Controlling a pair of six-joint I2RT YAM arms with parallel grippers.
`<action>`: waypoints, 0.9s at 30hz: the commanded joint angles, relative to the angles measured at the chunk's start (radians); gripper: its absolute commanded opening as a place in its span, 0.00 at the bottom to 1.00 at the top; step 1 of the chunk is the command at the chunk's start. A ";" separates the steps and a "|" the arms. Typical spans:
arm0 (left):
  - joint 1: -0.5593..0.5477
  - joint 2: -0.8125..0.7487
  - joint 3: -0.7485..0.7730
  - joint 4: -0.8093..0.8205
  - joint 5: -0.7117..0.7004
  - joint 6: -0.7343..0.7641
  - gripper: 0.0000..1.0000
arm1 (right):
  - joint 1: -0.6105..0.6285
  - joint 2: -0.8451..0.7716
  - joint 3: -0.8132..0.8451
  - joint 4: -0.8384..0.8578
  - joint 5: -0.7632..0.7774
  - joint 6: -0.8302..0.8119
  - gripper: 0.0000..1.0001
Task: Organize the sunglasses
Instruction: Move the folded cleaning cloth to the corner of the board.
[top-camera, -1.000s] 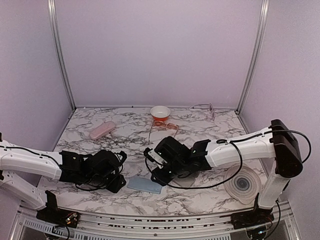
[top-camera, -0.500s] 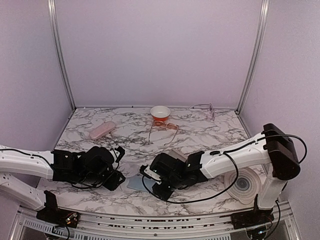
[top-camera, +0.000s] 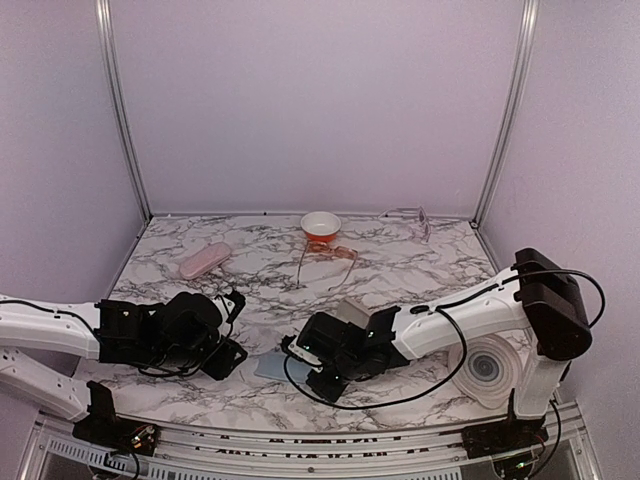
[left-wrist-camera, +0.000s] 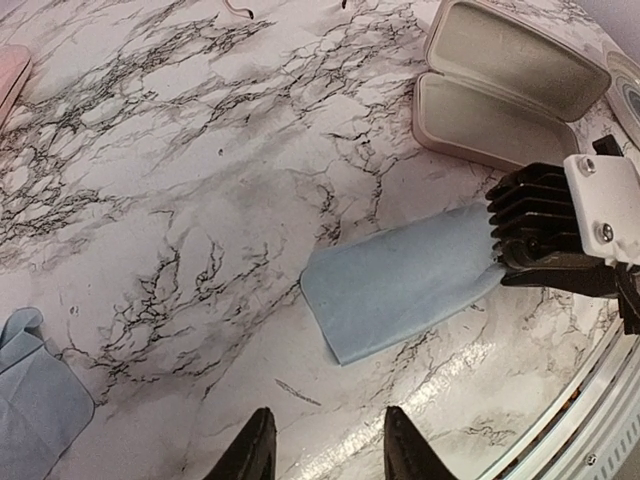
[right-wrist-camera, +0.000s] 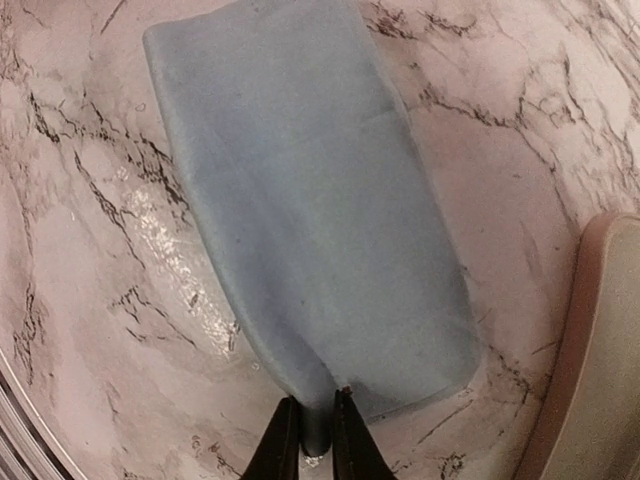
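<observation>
As right gripper (right-wrist-camera: 310, 425) pinches cloth (right-wrist-camera: 310, 200), sunglasses (top-camera: 328, 256) distant

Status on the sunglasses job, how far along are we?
Early. Done: one pink case stands open. In hand: the right gripper pinches the edge of the light blue cloth; the left gripper is open and empty. Left: both pairs, the orange-tinted sunglasses and the pale sunglasses, lie at the back, uncased; the second case is closed.

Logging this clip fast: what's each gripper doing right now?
The left gripper: open, empty.
The right gripper: closed on the edge of the blue cloth.
</observation>
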 joint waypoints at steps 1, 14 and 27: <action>-0.003 -0.017 -0.006 -0.019 -0.019 0.027 0.38 | 0.007 -0.017 0.008 -0.014 0.034 -0.011 0.10; -0.023 -0.006 0.014 -0.021 0.039 0.095 0.43 | 0.026 -0.099 -0.061 -0.033 0.036 0.021 0.01; -0.229 0.120 -0.055 0.240 0.072 0.410 0.52 | 0.079 -0.214 -0.193 -0.073 0.004 0.078 0.01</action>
